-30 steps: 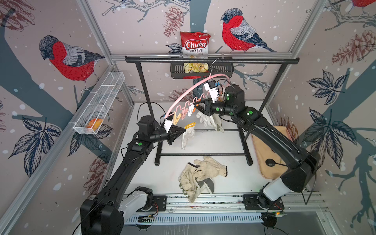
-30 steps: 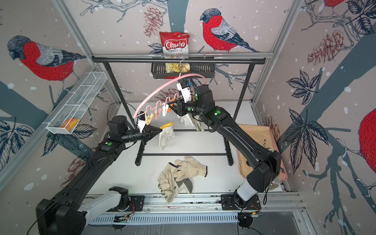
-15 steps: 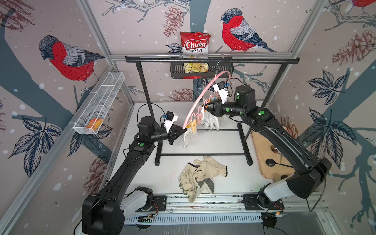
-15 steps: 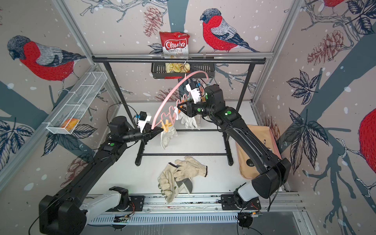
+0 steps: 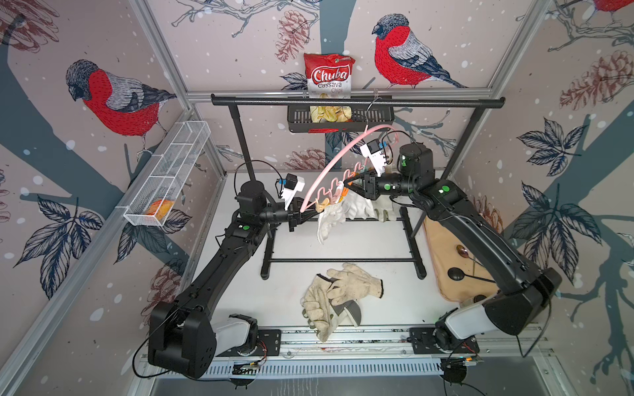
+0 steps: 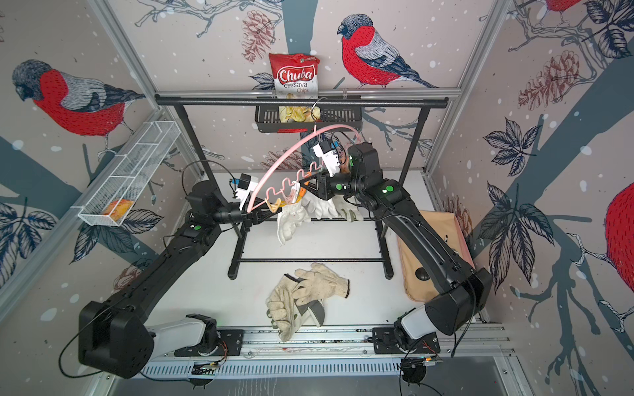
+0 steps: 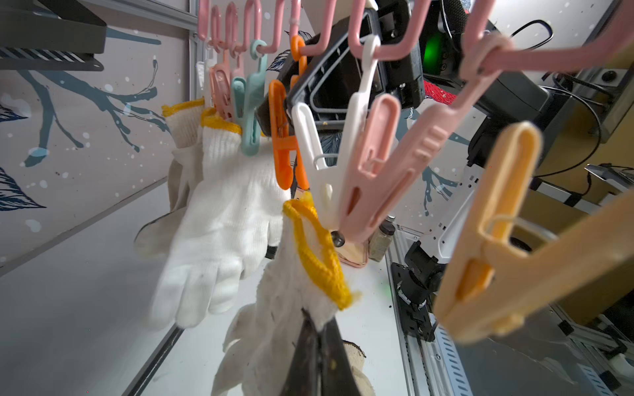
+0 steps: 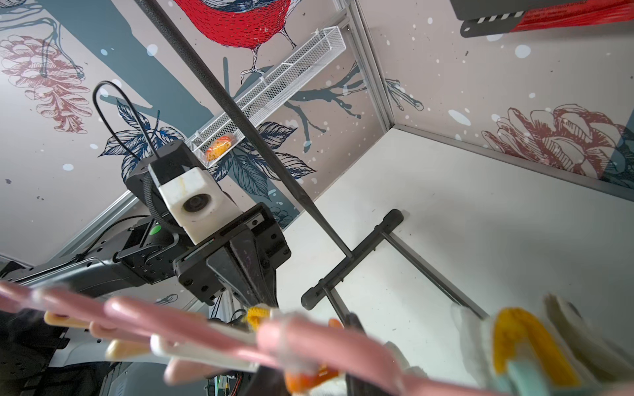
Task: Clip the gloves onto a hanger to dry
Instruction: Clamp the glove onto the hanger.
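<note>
Jaws of the left gripper [image 7: 318, 331] pinch a yellow-cuffed white knit glove [image 7: 302, 295] just below the clothespins [image 7: 370, 161] of the pink arched plastic hanger [image 5: 329, 164]. The right gripper [image 5: 350, 179] sits among those pins; its jaws are part open. Off-white work gloves [image 5: 339, 295] lie on the white table [image 5: 343, 247].

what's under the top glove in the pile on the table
Under the top glove lies at least one more off-white glove with grey patches; whether more lie beneath is covered.

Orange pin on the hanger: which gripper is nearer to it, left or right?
Right. The right gripper is part open around the orange pin. The left gripper is lower and apart from it, shut on a glove.
</note>
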`<state>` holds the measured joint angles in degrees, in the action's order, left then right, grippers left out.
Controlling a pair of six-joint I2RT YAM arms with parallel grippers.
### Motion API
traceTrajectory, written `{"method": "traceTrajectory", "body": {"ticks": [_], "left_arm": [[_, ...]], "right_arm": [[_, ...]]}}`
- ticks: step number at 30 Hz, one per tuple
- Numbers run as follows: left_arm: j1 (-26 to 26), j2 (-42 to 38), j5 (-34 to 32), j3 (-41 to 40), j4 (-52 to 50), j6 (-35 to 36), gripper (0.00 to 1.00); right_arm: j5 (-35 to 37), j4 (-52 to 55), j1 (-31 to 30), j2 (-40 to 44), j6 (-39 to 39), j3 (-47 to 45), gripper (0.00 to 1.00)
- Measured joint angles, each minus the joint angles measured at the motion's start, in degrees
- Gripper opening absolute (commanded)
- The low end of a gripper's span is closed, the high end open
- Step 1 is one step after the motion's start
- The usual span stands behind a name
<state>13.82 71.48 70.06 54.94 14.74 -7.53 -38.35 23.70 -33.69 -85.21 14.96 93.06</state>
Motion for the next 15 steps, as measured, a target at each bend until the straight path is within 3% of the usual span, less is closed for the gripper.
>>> {"method": "traceTrajectory", "body": {"ticks": [15], "left_arm": [[1.4,8.9,8.1,3.9,11.9,-11.2,0.00]], "right_arm": [[-2.3,1.6,0.6,0.3,-1.5,0.5,0.26]]}}
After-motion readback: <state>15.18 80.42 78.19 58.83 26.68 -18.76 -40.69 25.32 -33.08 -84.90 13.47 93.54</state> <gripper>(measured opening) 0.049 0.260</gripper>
